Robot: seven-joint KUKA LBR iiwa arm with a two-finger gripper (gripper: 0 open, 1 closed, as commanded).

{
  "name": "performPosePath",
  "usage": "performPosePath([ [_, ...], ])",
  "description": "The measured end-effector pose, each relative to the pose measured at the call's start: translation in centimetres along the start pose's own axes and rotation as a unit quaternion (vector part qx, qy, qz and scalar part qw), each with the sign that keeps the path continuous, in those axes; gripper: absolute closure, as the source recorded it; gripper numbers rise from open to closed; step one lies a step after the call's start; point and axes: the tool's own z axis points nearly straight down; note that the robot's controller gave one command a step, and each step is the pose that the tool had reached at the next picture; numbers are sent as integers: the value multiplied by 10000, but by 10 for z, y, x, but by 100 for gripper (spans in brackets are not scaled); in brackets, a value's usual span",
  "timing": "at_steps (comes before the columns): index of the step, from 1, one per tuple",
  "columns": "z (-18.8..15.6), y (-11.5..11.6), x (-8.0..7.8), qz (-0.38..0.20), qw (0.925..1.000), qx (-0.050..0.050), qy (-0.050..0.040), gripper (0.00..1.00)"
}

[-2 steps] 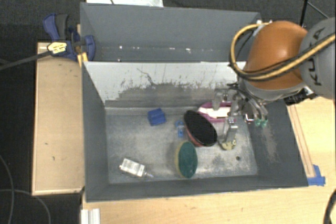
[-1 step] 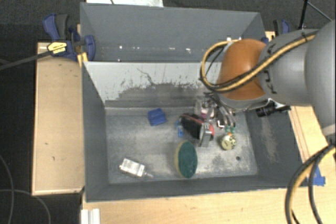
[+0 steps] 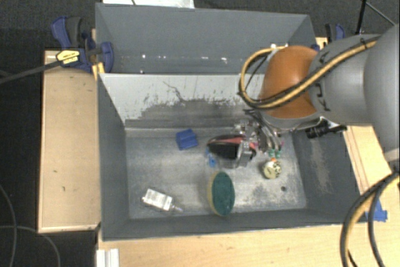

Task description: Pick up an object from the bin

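Note:
My gripper (image 3: 255,139) is low in the right half of the bin, under the arm's orange cover. Right at its left end lies a black thing with a red part (image 3: 225,147), touching or nearly touching it. A small pale round thing (image 3: 270,169) rests on the floor just below the gripper to the right. In front of the black thing, a dark green oval sponge (image 3: 221,192) sits near the bin's front wall.
A blue block (image 3: 186,139) lies left of the black thing, and a tiny blue scrap (image 3: 212,162) lies just under it. A small white tube (image 3: 157,200) rests at the front left. The arm's bulk covers the bin's right rear corner.

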Motion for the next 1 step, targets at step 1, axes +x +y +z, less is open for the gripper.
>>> performPosePath([
  [1, -139, -14, -6, 50, 10000, 7, -30, 100],
])
